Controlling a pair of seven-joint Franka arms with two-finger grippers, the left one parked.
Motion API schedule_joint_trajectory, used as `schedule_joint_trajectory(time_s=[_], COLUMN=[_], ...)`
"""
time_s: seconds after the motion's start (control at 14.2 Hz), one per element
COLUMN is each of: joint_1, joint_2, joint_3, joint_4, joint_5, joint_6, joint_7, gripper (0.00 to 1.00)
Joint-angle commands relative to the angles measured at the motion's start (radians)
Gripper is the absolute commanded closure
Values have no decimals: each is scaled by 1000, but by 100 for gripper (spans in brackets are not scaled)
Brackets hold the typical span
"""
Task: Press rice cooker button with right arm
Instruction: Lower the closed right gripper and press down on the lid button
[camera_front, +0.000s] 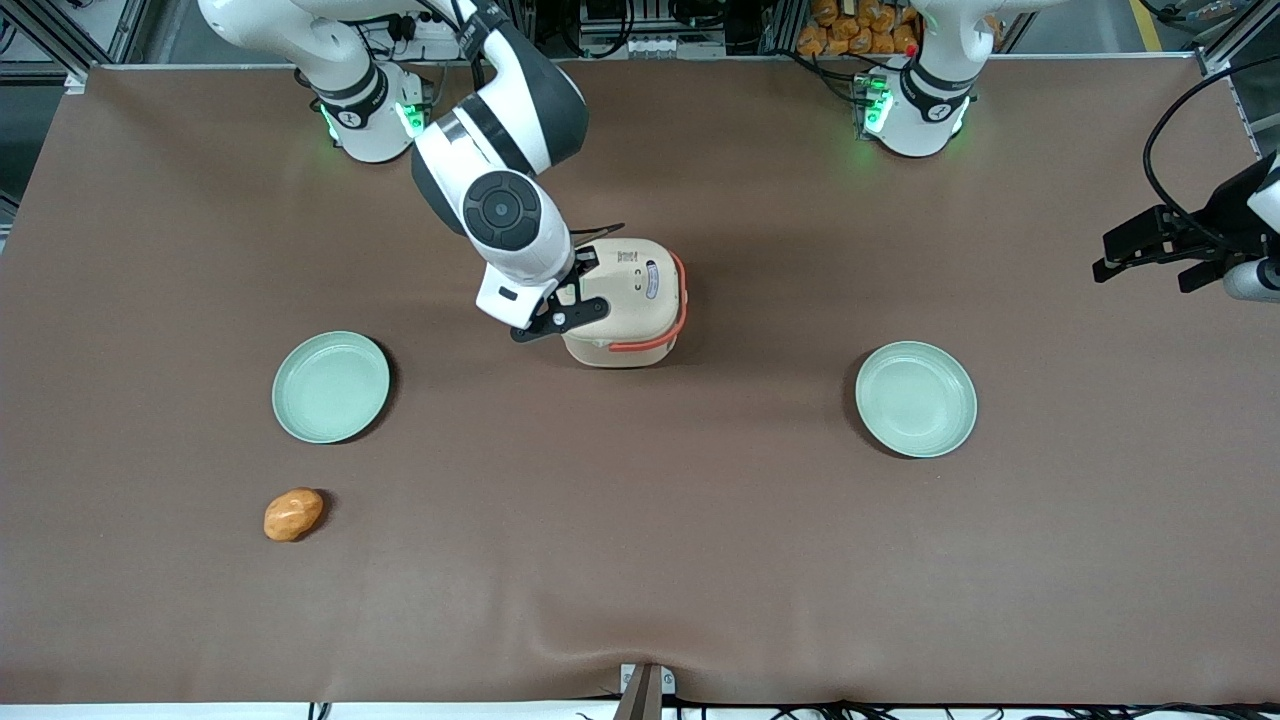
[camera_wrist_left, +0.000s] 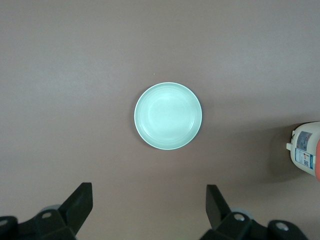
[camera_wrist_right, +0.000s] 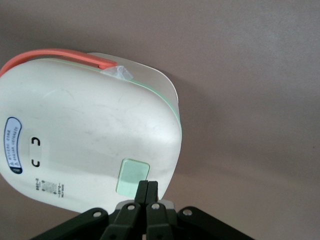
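Clenched pincer (camera_wrist_right: 148, 192) touches the rice cooker (camera_wrist_right: 85, 135) lid's pale green button (camera_wrist_right: 132, 176); label unreadable.

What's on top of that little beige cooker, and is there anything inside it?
On the rice cooker's closed lid: a pale green button, a blue-edged label and small print. The shut claw sits at the button's edge. The lid hides whatever is inside.

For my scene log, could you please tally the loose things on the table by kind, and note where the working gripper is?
Rice cooker: 1
Pale green plates: 2
Orange-brown potato-like item: 1
Total: 4
The right gripper, fingers shut, is at the cooker's pale green button.
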Motion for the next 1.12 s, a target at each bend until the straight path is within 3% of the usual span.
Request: schedule_joint_trajectory(time_s=[0.0,1.05], joint_1=[8,28], joint_2=[3,34], joint_3=[-4,-4], joint_4=[-9,-15], joint_5=[45,57], joint_6=[15,16], joint_7=[5,5], gripper=[100,100])
